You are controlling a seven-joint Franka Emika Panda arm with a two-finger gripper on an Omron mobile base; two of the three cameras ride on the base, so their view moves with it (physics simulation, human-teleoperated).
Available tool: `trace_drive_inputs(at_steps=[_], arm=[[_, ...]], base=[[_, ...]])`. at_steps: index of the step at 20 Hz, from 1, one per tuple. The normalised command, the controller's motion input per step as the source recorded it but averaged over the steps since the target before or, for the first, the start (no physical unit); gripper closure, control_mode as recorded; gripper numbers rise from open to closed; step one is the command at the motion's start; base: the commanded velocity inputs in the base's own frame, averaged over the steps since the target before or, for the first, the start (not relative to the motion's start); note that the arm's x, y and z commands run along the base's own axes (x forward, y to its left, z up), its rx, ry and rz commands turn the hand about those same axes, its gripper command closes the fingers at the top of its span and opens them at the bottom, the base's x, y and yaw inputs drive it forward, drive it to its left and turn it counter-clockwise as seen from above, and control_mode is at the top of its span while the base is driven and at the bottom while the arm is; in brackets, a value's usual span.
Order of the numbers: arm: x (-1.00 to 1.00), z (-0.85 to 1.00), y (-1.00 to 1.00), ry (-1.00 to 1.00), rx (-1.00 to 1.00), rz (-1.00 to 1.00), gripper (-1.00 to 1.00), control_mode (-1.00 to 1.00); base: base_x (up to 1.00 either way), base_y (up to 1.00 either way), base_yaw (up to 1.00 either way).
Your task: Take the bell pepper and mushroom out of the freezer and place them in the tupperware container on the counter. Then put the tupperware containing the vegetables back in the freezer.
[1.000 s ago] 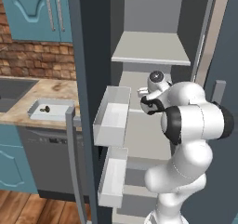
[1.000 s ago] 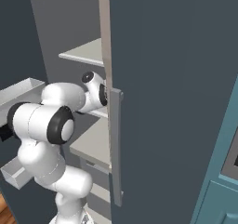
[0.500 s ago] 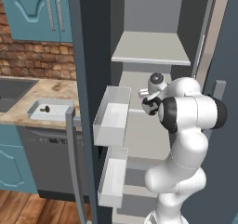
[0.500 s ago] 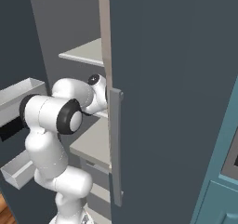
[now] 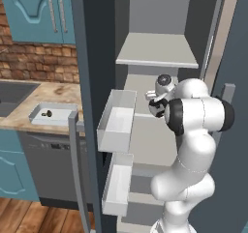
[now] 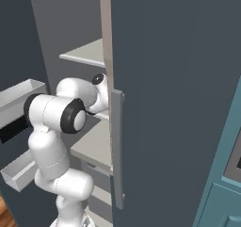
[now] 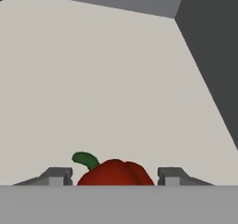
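1. The freezer (image 5: 97, 58) is a tall slate-grey box with matte, flat walls; its inner shelves (image 5: 157, 50) are pale grey slabs with square edges, filling the upper middle of the left base view.
2. Two white door bins (image 5: 117, 121) hang on the open door at the centre of that view, boxy and thin-walled, with a long grey bar handle (image 5: 76, 169) below left.
3. The counter (image 5: 43, 94) at middle left is tan marbled stone with brown blotches, backed by red-brown brick.
4. The tupperware container (image 5: 38, 117) sits on it, a shallow pale tray with rounded corners; the mushroom (image 5: 47, 113), a tiny dark-capped speck, lies inside it.
5. The bell pepper (image 7: 115, 173) is glossy, deep red and lobed, with a curled green stem, low in the hand view on a smooth pale shelf.
6. The gripper (image 7: 111, 177) has its jaws apart, one dark fingertip on each side of the pepper, not clearly touching it.
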Motion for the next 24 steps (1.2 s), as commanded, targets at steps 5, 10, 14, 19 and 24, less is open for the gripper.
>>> trace_drive_inputs(at_steps=[5,10,14,19,24], arm=[[-0.17,-0.32,0.0,0.02,0.0,-0.01,1.0,-1.0],[-0.37,-0.25,0.0,0.0,0.0,-0.01,1.0,-1.0],[-0.62,-0.01,0.11,-0.05,0.0,0.0,1.0,-1.0],[-0.95,0.24,0.4,-0.11,0.0,0.0,1.0,-1.0],[-0.66,0.76,0.37,-0.04,0.08,0.0,1.0,-1.0]], base=[[0.0,0.0,0.0],[0.0,0.0,0.0],[0.0,0.0,0.0],[0.0,0.0,0.0],[0.0,0.0,0.0]])
